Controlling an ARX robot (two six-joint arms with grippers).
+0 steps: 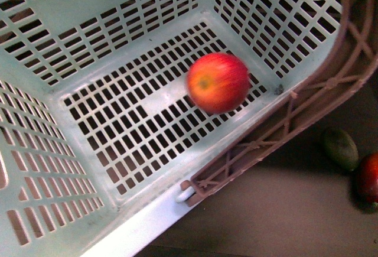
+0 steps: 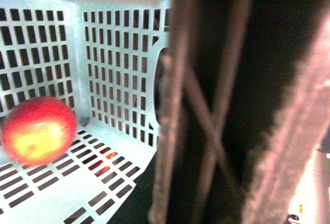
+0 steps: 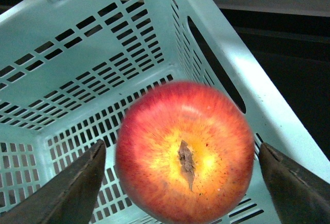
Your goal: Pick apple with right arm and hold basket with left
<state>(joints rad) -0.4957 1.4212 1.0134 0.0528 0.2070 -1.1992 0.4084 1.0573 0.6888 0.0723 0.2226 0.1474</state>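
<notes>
The apple [image 1: 218,83], red with a yellow patch round the stem, is inside the turquoise basket [image 1: 88,26], over the slotted floor near the right wall, and looks blurred. In the right wrist view the apple [image 3: 185,162] sits between the spread fingers [image 3: 77,183] of my open right gripper [image 3: 180,149], with a gap on each side. My left gripper is shut on the basket's brownish-mauve handle [image 2: 216,105], which fills the left wrist view; its own fingers do not show distinctly. The apple [image 2: 38,130] and the basket wall [image 2: 118,54] show there too. Neither arm shows in the front view.
The swing handle [image 1: 319,91] runs along the basket's right rim, with a white tie [image 1: 184,195] at its pivot. On the dark surface right of the basket lie a dark green oval fruit [image 1: 340,148] and a darker red fruit [image 1: 368,179].
</notes>
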